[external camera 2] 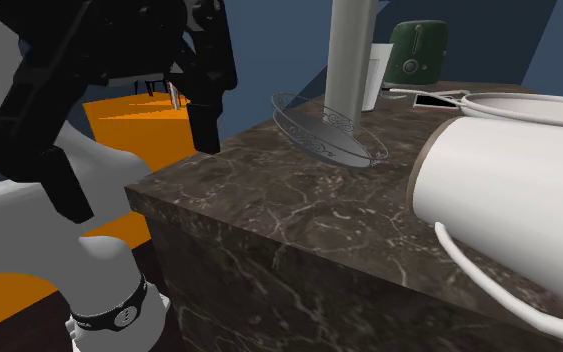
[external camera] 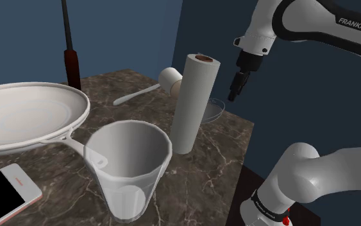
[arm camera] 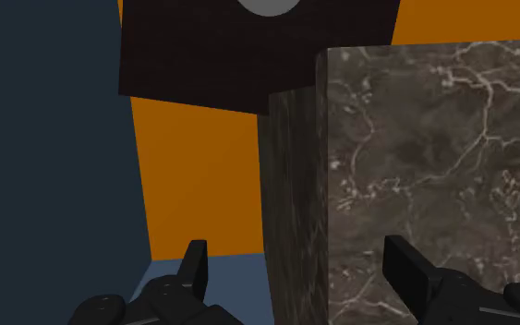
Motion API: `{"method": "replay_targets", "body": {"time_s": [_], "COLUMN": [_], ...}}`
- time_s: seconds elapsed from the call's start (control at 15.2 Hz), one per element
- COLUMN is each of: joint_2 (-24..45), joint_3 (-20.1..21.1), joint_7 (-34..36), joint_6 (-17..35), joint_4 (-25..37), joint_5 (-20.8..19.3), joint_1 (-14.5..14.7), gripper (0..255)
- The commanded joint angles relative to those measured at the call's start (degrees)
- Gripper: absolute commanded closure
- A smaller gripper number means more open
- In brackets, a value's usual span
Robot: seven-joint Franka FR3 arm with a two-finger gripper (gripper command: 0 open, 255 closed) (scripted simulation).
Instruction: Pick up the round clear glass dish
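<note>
**Gripper off the counter's corner, dish inboard of it, nothing held**

- Marble counter (external camera: 218,168): the big slab, dark with pale veins. In the wrist view its corner and side face lie close to the hand, with orange floor beyond.
- White pan (external camera: 25,115): at 9 o'clock in the shoulder view, well apart from the work. No concern.
- White jug (external camera: 129,167): in the foreground at 7 o'clock, also clear of the route.
- Paper roll (external camera: 193,103): upright, tall. It hides part of the target from the shoulder camera.
- Round clear glass dish (external camera 2: 327,128): sits on the counter near the edge facing the arm, just beside the roll's base. It has thin clear walls with a patterned look. Being round, it has no long axis, so I judge any approach angle to the rim will do.
- Gripper (external camera: 234,95): hangs pointing down above the counter's edge, higher than the dish. From it the dish lies at about 7 o'clock in the shoulder view and at 3 o'clock in the second exterior view, near but not touching.
- Jaws: in the wrist view the two black fingers stand wide apart, touching nothing and clasping nothing.

My read: the hand needs to shift inboard over the counter, then descend so the fingers straddle the rim. The roll stands close; clipping it is the risk.
</note>
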Motion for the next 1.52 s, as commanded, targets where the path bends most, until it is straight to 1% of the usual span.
{"method": "replay_targets", "body": {"time_s": [0.0,0.46,0.79,0.86,1.32,1.45], "joint_2": [0.0,19.65,33.98,34.01,32.18,32.18], "joint_3": [0.0,5.62,9.97,9.97,9.99,9.99], "joint_7": [0.0,-0.82,-0.48,-0.48,-1.11,-1.11], "joint_6": [0.0,-10.57,-19.54,-19.56,-13.5,-13.5], "joint_4": [0.0,18.79,34.04,34.08,26.19,26.19], "joint_5": [0.0,2.54,3.57,3.57,3.67,3.67], "joint_1": [0.0,4.83,7.96,7.98,8.03,8.03], "gripper": [0,0,0,0,0,0]}}
